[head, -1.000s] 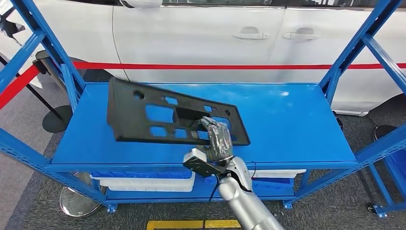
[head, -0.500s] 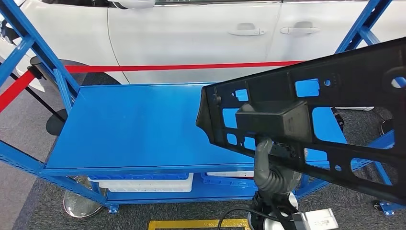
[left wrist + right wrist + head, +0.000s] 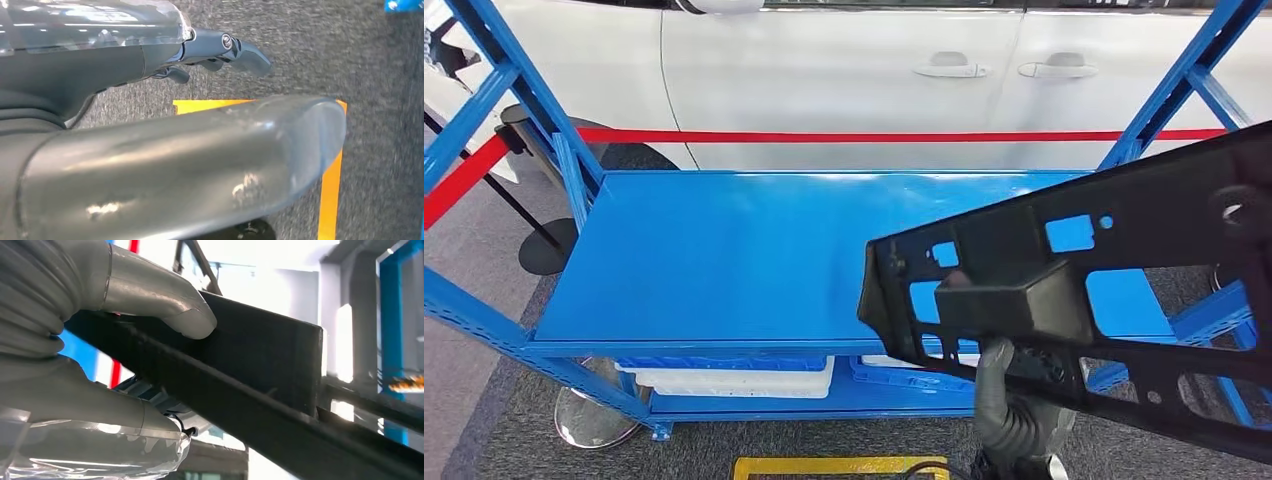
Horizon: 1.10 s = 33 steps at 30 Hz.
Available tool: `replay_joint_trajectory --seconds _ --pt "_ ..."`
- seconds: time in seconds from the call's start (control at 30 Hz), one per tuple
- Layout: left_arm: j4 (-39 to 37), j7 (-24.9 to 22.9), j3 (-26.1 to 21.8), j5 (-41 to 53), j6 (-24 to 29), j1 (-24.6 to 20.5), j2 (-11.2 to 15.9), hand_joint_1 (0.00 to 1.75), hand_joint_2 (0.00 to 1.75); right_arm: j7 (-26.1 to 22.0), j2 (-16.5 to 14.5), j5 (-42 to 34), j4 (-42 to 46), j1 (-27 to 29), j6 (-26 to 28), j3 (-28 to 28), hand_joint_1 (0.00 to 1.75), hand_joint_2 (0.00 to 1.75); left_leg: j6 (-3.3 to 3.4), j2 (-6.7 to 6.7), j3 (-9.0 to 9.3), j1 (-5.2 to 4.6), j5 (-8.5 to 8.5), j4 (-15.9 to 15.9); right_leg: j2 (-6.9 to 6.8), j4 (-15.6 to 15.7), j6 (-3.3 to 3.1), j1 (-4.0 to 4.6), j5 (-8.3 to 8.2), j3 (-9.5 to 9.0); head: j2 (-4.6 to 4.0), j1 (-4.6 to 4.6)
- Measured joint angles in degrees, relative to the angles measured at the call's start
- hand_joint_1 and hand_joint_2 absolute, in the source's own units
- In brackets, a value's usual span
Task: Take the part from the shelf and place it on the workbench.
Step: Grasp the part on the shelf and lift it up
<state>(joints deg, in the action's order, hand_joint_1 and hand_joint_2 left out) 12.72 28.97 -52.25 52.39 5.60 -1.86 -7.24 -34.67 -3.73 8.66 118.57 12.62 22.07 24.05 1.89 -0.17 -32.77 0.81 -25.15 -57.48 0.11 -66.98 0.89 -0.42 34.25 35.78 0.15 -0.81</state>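
Since half a second ago the part point(image 3: 1114, 290) sits lower, near right, lifted off the shelf point(image 3: 724, 260). Our right hand point(image 3: 1009, 410) grips it; left hand point(image 3: 165, 150) unclear. White bins point(image 3: 734, 378) below.

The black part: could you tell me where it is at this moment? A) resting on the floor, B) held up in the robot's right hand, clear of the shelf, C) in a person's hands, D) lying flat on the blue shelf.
B: the black part is lifted above the blue shelf, with the right hand gripping it from beneath.
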Motion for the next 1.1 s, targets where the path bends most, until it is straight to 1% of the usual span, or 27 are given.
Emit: replay_joint_trajectory --seconds 0.03,0.07,0.1,0.13,0.2,0.23,0.27,0.37,0.4,0.43,0.47,0.53,0.57,0.6,0.63,0.7,0.73,0.77,0.8,0.83,0.87,0.9,0.93,0.97,1.03,1.07,1.1 --pt "0.0 -0.2 -0.2 0.0 0.0 0.0 -0.1 0.0 0.0 -0.5 0.0 0.0 -0.2 1.2 -0.5 -0.1 1.75 1.75 0.01 0.02 -0.44 -0.01 0.22 -0.1 0.0 -3.7 0.22 -0.17 2.02 1.33 0.01 -0.02" --pt "0.0 -0.4 -0.5 0.0 0.1 0.1 -0.3 0.0 0.0 -0.8 0.0 0.0 -0.4 2.3 -0.8 -0.2 1.75 1.75 -0.06 0.06 -0.88 -0.02 0.47 -0.1 -0.02 -6.3 0.41 -0.33 3.08 2.09 0.01 -0.03" --pt "0.0 -0.5 -0.7 0.0 0.1 0.1 -0.4 0.0 0.0 -1.0 0.0 0.0 -0.5 3.1 -1.1 -0.3 1.75 1.75 -0.17 0.09 -1.32 0.0 0.7 -0.3 -0.05 -7.0 0.55 -0.5 2.97 1.85 0.01 -0.03" --pt "0.0 -0.6 -0.8 0.1 0.0 0.1 -0.6 0.0 0.0 -1.1 0.0 -0.1 -0.7 3.7 -1.3 -0.4 1.75 1.75 -0.33 0.1 -1.73 0.04 0.91 -0.4 -0.08 -5.2 0.65 -0.66 1.77 0.39 0.01 -0.03" --pt "0.0 -0.7 -1.0 0.3 0.0 0.2 -0.9 0.0 0.0 -1.4 -0.1 -0.8 -1.0 4.8 -2.3 -0.9 1.75 1.75 -0.78 0.05 -2.41 0.09 1.27 -0.9 -0.1 3.2 0.72 -0.93 -1.2 -4.99 0.0 -0.04" --pt "0.0 -0.8 -1.1 0.4 0.0 0.2 -1.0 0.0 0.0 -1.7 -0.2 -1.3 -1.2 5.4 -3.2 -1.2 1.75 1.75 -1.09 -0.02 -2.58 0.07 1.47 -1.0 -0.02 6.7 0.61 -0.84 -2.33 -7.13 0.0 0.0" --pt "0.0 -0.9 -1.2 0.6 0.0 0.2 -1.1 0.0 0.0 -2.1 -0.3 -1.8 -1.4 6.0 -4.2 -1.7 1.75 1.75 -1.45 -0.09 -2.65 0.03 1.7 -1.1 0.07 8.9 0.41 -0.72 -2.86 -8.38 0.0 0.03" --pt "0.0 -1.0 -1.8 1.0 0.0 0.3 -1.2 0.0 0.0 -2.7 -1.0 -2.5 -2.1 7.7 -6.0 -2.8 1.75 1.75 -2.73 -0.19 -2.86 0.04 2.44 -1.1 0.22 9.5 -0.7 -0.43 -3.62 -7.98 0.0 0.19" --pt "0.0 -1.0 -2.0 1.1 0.0 0.4 -1.3 0.0 0.0 -2.7 -1.3 -2.6 -2.3 8.0 -6.2 -3.1 1.75 1.75 -3.08 -0.17 -3.21 0.12 1.91 -1.4 0.17 9.6 -1.24 -0.47 -4.0 -7.55 0.0 0.26" --pt "0.0 -1.0 -2.1 1.1 0.0 0.4 -1.3 0.0 0.0 -2.7 -1.5 -2.7 -2.5 8.3 -6.2 -3.3 1.75 1.75 -3.36 -0.14 -3.79 0.21 0.31 -2.7 0.08 9.7 -1.83 -0.52 -4.53 -7.02 0.0 0.32" --pt "0.0 -1.1 -2.2 1.1 0.0 0.5 -1.3 0.0 0.0 -2.7 -1.7 -2.7 -2.7 8.5 -6.3 -3.5 1.75 1.75 -3.56 -0.1 -4.66 0.3 -2.22 -5.1 -0.02 9.7 -2.32 -0.53 -5.1 -6.41 0.0 0.4" --pt "0.0 -1.1 -2.3 1.1 0.0 0.5 -1.3 0.0 0.0 -2.7 -2.0 -2.8 -3.0 8.8 -6.4 -3.7 1.75 1.75 -3.8 -0.07 -6.65 0.34 -7.79 -12.4 -0.12 9.6 -2.81 -0.19 -6.13 -5.07 0.0 0.54" --pt "0.0 -1.1 -2.3 1.2 0.0 0.5 -1.3 0.0 0.0 -2.7 -2.1 -2.8 -3.2 8.9 -6.5 -3.8 1.75 1.75 -3.84 -0.06 -7.12 0.34 -9.2 -15.6 -0.16 9.5 -2.88 0.02 -6.63 -4.35 0.0 0.55" --pt "0.0 -1.1 -2.3 1.2 0.0 0.5 -1.3 0.0 0.0 -2.7 -2.2 -2.8 -3.3 9.0 -6.6 -3.9 1.75 1.75 -3.76 -0.06 -6.8 0.31 -9.33 -17.2 -0.19 9.4 -2.92 0.24 -7.09 -3.63 0.0 0.55" --pt "0.0 -1.1 -2.4 1.2 0.0 0.5 -1.3 0.0 0.0 -2.7 -2.3 -2.8 -3.4 9.1 -6.7 -3.9 1.75 1.75 -3.55 -0.06 -5.48 0.25 -8.42 -16.8 -0.22 9.2 -2.94 0.47 -7.49 -2.93 0.0 0.54" --pt "0.0 -1.1 -2.4 1.3 0.0 0.4 -1.3 0.0 0.0 -2.7 -2.5 -2.8 -3.6 9.3 -7.0 -4.1 1.75 1.75 -2.61 -0.08 -0.09 -0.1 -5.71 -10.3 -0.23 8.8 -2.93 0.81 -8.15 -1.76 0.0 0.55" --pt "0.1 -1.1 -2.4 1.4 0.0 0.3 -1.3 0.0 0.0 -2.7 -2.7 -2.8 -3.6 9.4 -7.2 -4.2 1.75 1.75 -1.97 -0.07 3.0 -0.37 -5.33 -5.9 -0.23 8.5 -2.8 0.95 -8.45 -1.32 0.0 0.52" --pt "0.1 -1.0 -2.5 1.6 0.0 0.2 -1.3 0.0 0.0 -2.7 -2.8 -2.8 -3.7 9.6 -7.5 -4.3 1.75 1.75 -1.51 -0.06 5.25 -0.65 -5.27 -2.5 -0.28 8.4 -2.54 0.92 -8.77 -1.07 0.0 0.52" --pt "0.1 -0.9 -2.5 1.8 0.0 0.1 -1.2 0.0 0.0 -2.7 -3.0 -2.8 -3.7 9.8 -7.8 -4.4 1.75 1.75 -1.15 -0.06 6.44 -0.93 -5.5 -0.3 -0.35 8.4 -2.21 0.81 -9.11 -0.96 0.0 0.54" --pt "0.2 -0.8 -2.6 2.0 0.0 0.1 -1.2 0.0 0.0 -2.8 -3.2 -2.9 -3.9 10.1 -8.2 -4.6 1.75 1.75 -0.92 -0.03 6.81 -1.15 -5.57 0.7 -0.43 8.5 -1.8 0.67 -9.51 -0.9 0.01 0.61" --pt "0.2 -0.7 -2.7 2.2 0.0 0.1 -1.3 0.0 0.0 -2.8 -3.4 -3.0 -3.9 10.4 -8.6 -4.9 1.75 1.75 -0.76 -0.03 6.53 -1.16 -4.94 1.0 -0.46 8.7 -1.41 0.59 -9.92 -0.91 0.01 0.67" --pt "0.2 -0.7 -2.7 2.3 0.0 0.1 -1.4 0.0 0.0 -2.8 -3.6 -3.0 -4.0 10.6 -8.8 -5.1 1.75 1.75 -0.48 0.1 6.29 -1.08 -4.29 1.5 -0.38 8.6 -1.07 0.55 -9.84 -0.77 0.01 0.73" --pt "0.2 -0.6 -2.8 2.4 0.0 0.1 -1.4 0.0 0.0 -2.8 -3.7 -3.0 -4.1 10.9 -9.0 -5.4 1.75 1.75 -0.14 0.25 5.92 -0.88 -3.56 1.9 -0.28 8.0 -0.76 0.53 -8.85 -0.45 0.01 0.64" --pt "0.2 -0.6 -2.8 2.5 0.0 0.1 -1.5 0.0 0.0 -2.8 -3.8 -3.1 -4.1 11.1 -9.1 -5.6 1.75 1.75 0.18 0.41 5.41 -0.68 -2.8 2.3 -0.18 6.6 -0.44 0.47 -6.87 0.09 0.01 0.47" --pt "0.2 -0.5 -2.9 2.6 0.0 0.1 -1.6 0.0 0.0 -2.9 -3.8 -3.1 -4.3 11.3 -9.1 -5.8 1.75 1.75 0.51 0.67 4.05 -0.61 -1.64 2.4 -0.11 0.9 0.21 0.0 -1.24 1.55 0.01 0.15" --pt "0.2 -0.5 -2.9 2.6 -0.1 0.1 -1.6 0.0 0.0 -2.9 -3.8 -3.1 -4.4 11.3 -9.1 -6.0 1.75 1.75 0.47 0.75 3.28 -0.59 -1.12 2.3 -0.13 -2.1 0.57 -0.26 0.66 2.0 0.01 0.1" --pt "0.2 -0.5 -3.0 2.7 -0.1 0.1 -1.6 0.0 0.0 -2.9 -3.9 -3.1 -4.6 11.4 -9.1 -6.2 1.75 1.75 0.33 0.82 2.49 -0.54 -0.6 2.1 -0.14 -4.2 0.91 -0.52 1.17 1.91 0.01 0.08"
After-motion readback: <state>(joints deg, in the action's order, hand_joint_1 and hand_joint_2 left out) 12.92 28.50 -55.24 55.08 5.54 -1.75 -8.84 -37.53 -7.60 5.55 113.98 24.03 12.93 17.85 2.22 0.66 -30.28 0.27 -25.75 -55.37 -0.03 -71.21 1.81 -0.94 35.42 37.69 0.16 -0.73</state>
